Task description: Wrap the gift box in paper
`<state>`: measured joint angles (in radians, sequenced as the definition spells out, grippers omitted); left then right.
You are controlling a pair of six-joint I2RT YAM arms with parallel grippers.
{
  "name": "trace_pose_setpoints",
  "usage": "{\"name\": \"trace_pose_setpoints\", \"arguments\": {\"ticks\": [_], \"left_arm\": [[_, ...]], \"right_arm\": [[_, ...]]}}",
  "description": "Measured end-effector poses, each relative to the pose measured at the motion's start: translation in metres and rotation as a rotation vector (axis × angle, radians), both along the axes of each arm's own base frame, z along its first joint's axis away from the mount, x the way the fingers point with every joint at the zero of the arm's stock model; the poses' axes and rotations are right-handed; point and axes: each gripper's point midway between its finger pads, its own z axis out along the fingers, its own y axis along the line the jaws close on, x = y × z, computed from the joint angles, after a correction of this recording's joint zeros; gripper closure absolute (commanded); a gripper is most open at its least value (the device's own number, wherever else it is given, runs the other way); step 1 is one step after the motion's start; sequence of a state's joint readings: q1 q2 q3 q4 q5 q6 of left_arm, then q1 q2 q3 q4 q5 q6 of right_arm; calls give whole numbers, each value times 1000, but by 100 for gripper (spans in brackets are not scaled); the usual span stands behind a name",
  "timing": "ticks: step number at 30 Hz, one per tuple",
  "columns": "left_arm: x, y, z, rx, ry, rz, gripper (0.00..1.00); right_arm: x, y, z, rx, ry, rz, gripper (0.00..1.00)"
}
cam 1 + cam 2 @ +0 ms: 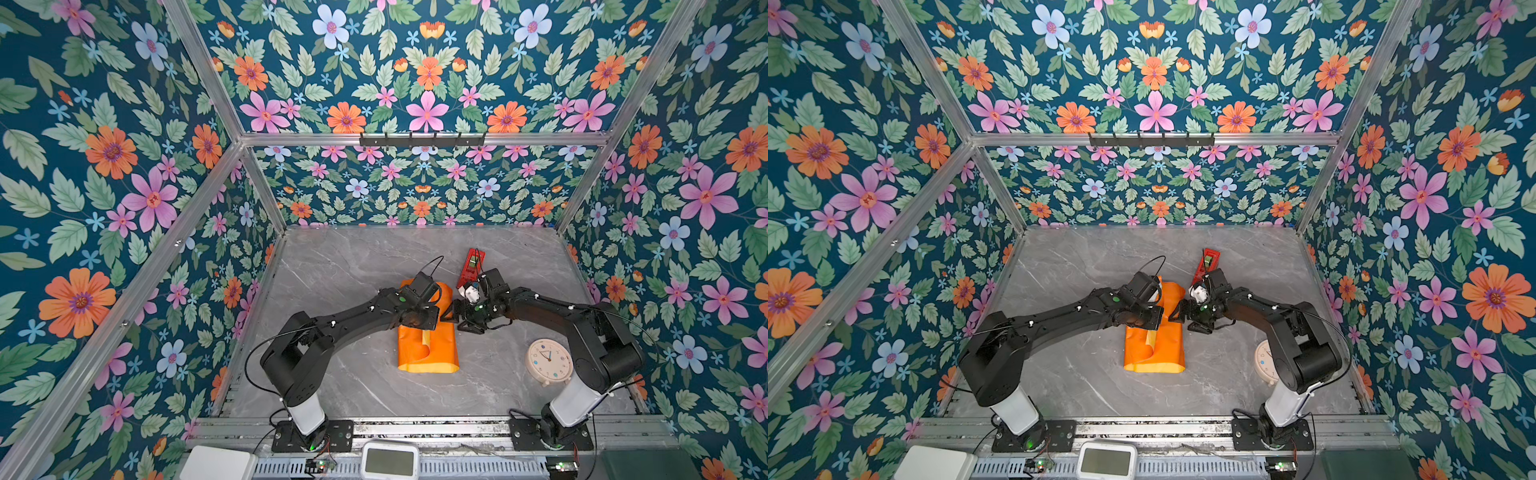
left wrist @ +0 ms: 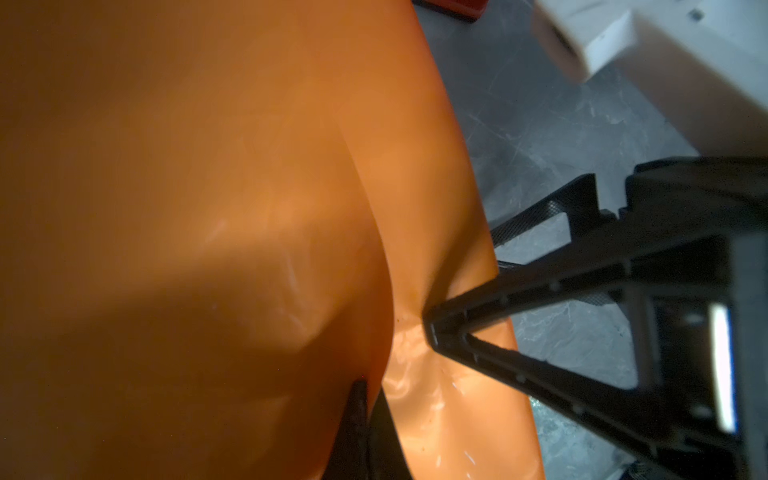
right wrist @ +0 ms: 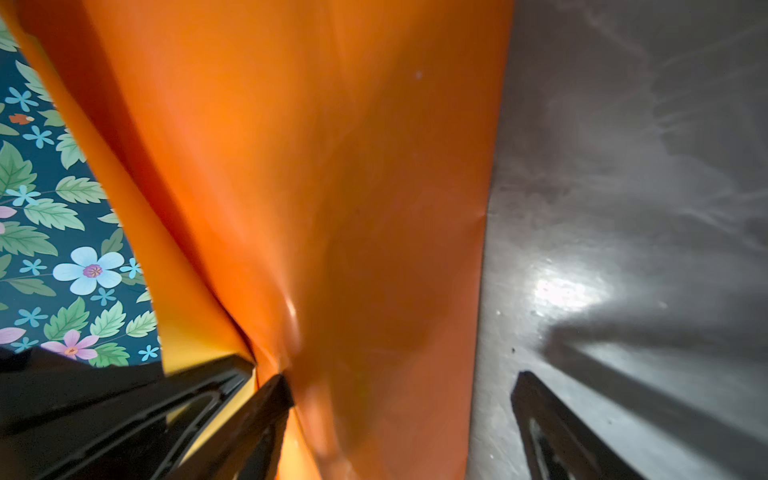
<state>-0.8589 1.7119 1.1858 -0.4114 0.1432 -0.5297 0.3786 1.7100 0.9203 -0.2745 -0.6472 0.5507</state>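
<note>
The left gripper [image 2: 360, 399] clamps a fold of the orange paper [image 1: 428, 353] on the gray tabletop [image 1: 353, 270]; the right gripper [image 3: 403, 376] stands wide open astride its edge.

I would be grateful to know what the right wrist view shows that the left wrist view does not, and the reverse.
Only the right wrist view shows the floral wall and the yellow face of the paper. Only the left wrist view shows a corner of the red gadget and a blurred white part of the right arm. Both show the paper's glossy orange face, the grey marble table and the open right gripper, with one finger against the paper.
</note>
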Motion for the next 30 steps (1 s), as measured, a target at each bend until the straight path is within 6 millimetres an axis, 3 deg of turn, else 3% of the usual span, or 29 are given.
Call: {"name": "trace_pose_setpoints", "arguments": {"ticks": [7,24,30], "left_arm": [[2,-6,-3,-33,4,0,100],[-1,5,-13,-70,-36,-6,100],[0,7,-13,-75,-41,-4,100]], "right_arm": [[1,0,1,-5,2,0,16],[8,-2,14,-65,15,-8,14],[22,-10,27,-72,-24,-47,13]]}}
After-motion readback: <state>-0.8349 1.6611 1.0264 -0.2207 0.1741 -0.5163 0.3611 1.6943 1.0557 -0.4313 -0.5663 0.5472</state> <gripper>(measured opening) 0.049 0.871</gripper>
